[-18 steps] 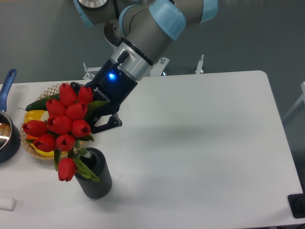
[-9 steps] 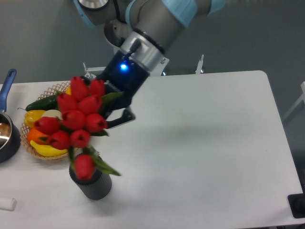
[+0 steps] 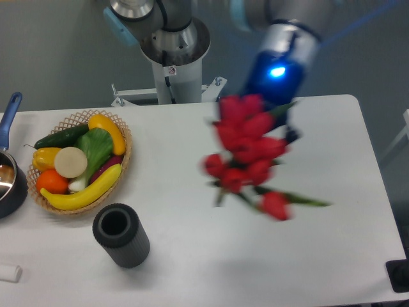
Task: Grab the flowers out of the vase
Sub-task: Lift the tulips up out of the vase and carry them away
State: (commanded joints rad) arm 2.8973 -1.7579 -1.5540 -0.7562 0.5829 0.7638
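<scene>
Since the earlier frame, the flowers [image 3: 250,153] have left the vase [image 3: 121,235] and now hang blurred in the air over the right-centre of the table [image 3: 332,256], well apart from the vase, which stands upright near the front left with its mouth open. Behind the vase sits a wicker basket [image 3: 123,131] of toy fruit and vegetables, with a dark pot [image 3: 9,185] at the left edge. Farther back, the gripper [image 3: 281,131] is above the bunch, its fingers blurred and mostly behind the blooms, but closed on the stems.
</scene>
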